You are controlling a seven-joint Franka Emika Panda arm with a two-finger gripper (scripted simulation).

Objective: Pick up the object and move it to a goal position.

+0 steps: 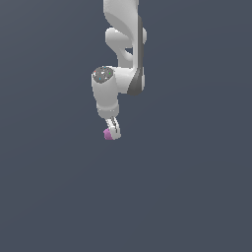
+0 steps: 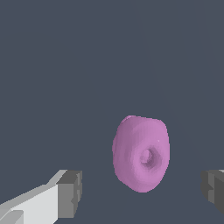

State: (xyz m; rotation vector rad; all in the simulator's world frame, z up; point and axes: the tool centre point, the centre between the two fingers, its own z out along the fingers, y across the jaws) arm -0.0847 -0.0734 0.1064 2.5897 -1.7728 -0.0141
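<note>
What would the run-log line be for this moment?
phase: approach | gripper: open, pads either side of lump, gaps visible | pink lump: between the pads, ungripped | goal: not visible

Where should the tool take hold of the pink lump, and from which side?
Probably across the pink lump's narrower width, on its two smooth rounded flanks, coming straight on along the wrist camera's line of sight. It looks oval with a dimple facing the camera, and it already lies between the open tool's grey pads, touching neither.

One pink lump; one arm; one hand.
</note>
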